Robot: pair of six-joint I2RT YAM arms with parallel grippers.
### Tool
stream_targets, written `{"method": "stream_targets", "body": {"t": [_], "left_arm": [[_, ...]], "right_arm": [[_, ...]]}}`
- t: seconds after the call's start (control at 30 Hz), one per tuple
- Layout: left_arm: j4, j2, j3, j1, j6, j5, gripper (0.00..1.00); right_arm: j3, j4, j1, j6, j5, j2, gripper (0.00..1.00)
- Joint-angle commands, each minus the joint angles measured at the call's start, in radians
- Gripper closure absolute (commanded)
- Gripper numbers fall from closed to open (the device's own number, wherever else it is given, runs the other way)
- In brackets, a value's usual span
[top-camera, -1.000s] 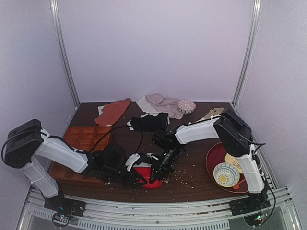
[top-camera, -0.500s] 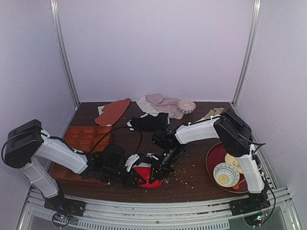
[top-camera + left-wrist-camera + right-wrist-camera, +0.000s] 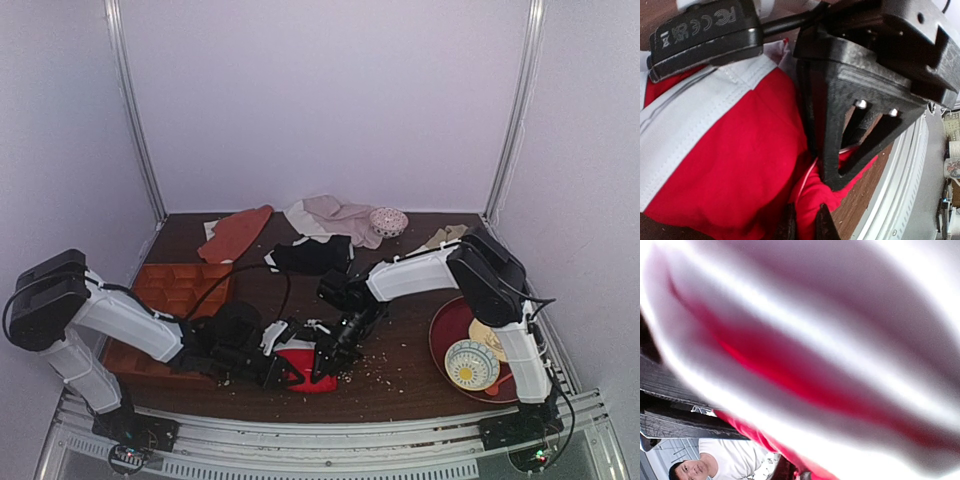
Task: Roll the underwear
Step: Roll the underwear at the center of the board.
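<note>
The underwear, bright red with white stripes, lies bunched at the table's near edge between both arms. In the left wrist view the underwear fills the frame, with a white band across it. My left gripper is shut on a small fold of its red cloth, and my left gripper sits at its left side. My right gripper presses in from the right, its black fingers reaching down onto the cloth. In the right wrist view the blurred underwear hangs close to the lens, and my right gripper is shut on its edge.
An orange compartment tray stands at the left. Black briefs, a beige garment, a rust cloth and a patterned bowl lie further back. A dark red plate with a bowl is at the right. Crumbs dot the table.
My left gripper has closed onto a fold of the red underwear. Both arms have stayed almost in place.
</note>
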Motion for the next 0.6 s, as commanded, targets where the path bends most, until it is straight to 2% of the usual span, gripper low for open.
{"method": "stream_targets", "body": {"t": [0.0,0.1,0.23,0.57], "left_arm": [[-0.218,0.024,-0.013,-0.010,-0.088,-0.015,1.00],[-0.238,0.028,-0.002,-0.010,-0.097,-0.020,1.00],[-0.231,0.031,-0.006,-0.010,-0.107,-0.020,1.00],[-0.270,0.029,0.017,-0.010,-0.054,-0.034,1.00]], "right_arm": [[-0.072,0.078,-0.004,0.034,0.280,0.038,1.00],[-0.094,0.117,-0.004,0.049,0.287,0.020,0.97],[-0.129,0.184,-0.003,0.076,0.283,-0.014,0.87],[-0.221,0.446,-0.036,0.245,0.242,-0.139,0.84]]}}
